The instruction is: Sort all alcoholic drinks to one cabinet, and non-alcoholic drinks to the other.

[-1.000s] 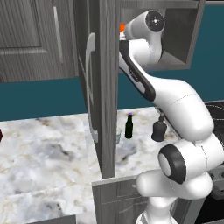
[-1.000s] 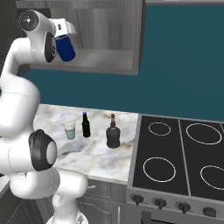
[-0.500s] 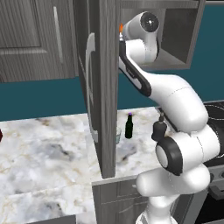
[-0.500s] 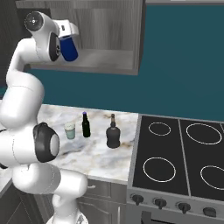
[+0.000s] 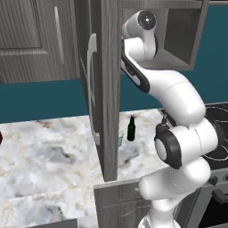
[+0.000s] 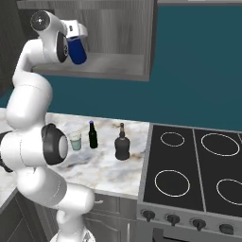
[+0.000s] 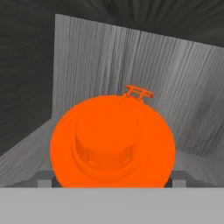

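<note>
The gripper (image 6: 75, 45) holds the blue bottle (image 6: 77, 51) between its jaws, inside the cabinet (image 6: 120, 71). Below wait the cup (image 6: 75, 140), green bottle (image 6: 93, 135) and black bottle (image 6: 122, 144).

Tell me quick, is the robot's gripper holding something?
Gripper: closed on the blue bottle with the orange cap, up in the open cabinet.

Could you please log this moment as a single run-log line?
stage: placing | gripper: shut on blue bottle, in open upper cabinet | counter: cup, green bottle, black bottle
</note>
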